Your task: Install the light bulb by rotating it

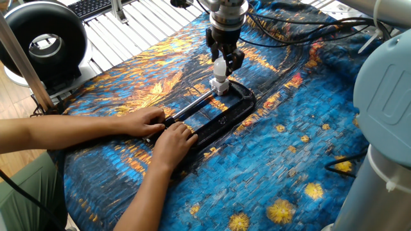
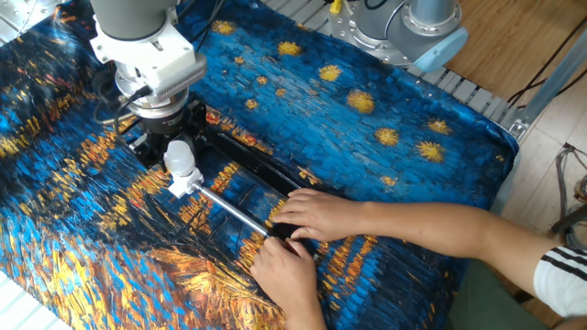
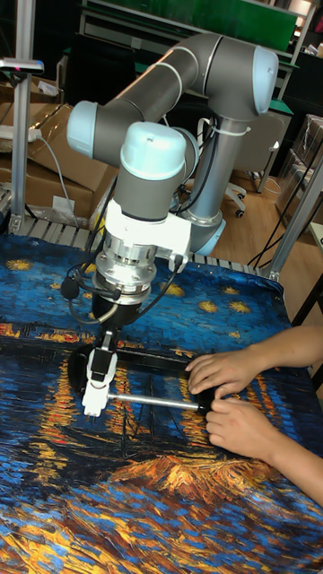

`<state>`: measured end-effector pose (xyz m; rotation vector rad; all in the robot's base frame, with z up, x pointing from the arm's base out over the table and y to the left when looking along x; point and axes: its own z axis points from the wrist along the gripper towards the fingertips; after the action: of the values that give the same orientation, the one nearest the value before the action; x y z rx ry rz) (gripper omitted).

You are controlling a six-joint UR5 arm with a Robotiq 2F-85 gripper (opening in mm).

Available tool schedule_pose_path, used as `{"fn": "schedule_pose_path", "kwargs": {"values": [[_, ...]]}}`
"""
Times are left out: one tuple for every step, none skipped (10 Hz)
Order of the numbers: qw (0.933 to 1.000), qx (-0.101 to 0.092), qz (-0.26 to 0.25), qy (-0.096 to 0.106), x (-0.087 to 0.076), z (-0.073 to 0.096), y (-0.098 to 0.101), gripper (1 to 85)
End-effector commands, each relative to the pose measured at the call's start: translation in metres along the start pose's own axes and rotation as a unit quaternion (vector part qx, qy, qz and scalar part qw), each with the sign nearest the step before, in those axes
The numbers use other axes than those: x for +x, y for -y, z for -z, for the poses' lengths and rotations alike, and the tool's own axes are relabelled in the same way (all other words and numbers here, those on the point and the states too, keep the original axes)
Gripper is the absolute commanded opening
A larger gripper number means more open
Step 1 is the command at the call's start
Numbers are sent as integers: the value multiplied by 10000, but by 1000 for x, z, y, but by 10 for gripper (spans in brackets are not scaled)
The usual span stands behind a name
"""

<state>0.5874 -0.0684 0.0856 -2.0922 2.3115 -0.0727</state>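
Reading left to right: your two hands [image 1: 160,131] pin the handle end of the black C-clamp [image 1: 221,115] to the bench [image 1: 308,147], presumably so the socket cannot turn with the bulb. The clamp's steel rod [image 2: 234,213] runs to the white socket block [image 1: 221,86], above which the light bulb [image 1: 220,67] stands upright, neck down. The gripper [image 1: 224,61], still fairly wide, closes on the bulb from above, placed for rotation. The tall fixed view shows the arm's vertical approach; thread engagement is not visible in any view.
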Motion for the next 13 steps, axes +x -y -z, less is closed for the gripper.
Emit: {"fn": "schedule_pose_path", "kwargs": {"values": [[9998,85,-189,56,-1,1,4,543],[9996,101,-242,52,-1,1,5,507],[9994,108,-311,54,-1,1,5,487],[9992,140,-364,44,1,0,6,447],[9989,147,-448,47,2,0,6,420],[9985,171,-524,45,3,-1,7,403],[9978,189,-625,74,2,-1,8,377],[9968,245,-757,111,1,-1,11,367],[9947,285,-980,142,0,-1,13,320],[9922,276,-1203,172,-1,-1,13,307],[9880,279,-1496,248,-3,-1,14,300],[9813,257,-1868,385,-6,-2,15,297],[9741,376,-2186,438,-3,-4,23,297]]}}
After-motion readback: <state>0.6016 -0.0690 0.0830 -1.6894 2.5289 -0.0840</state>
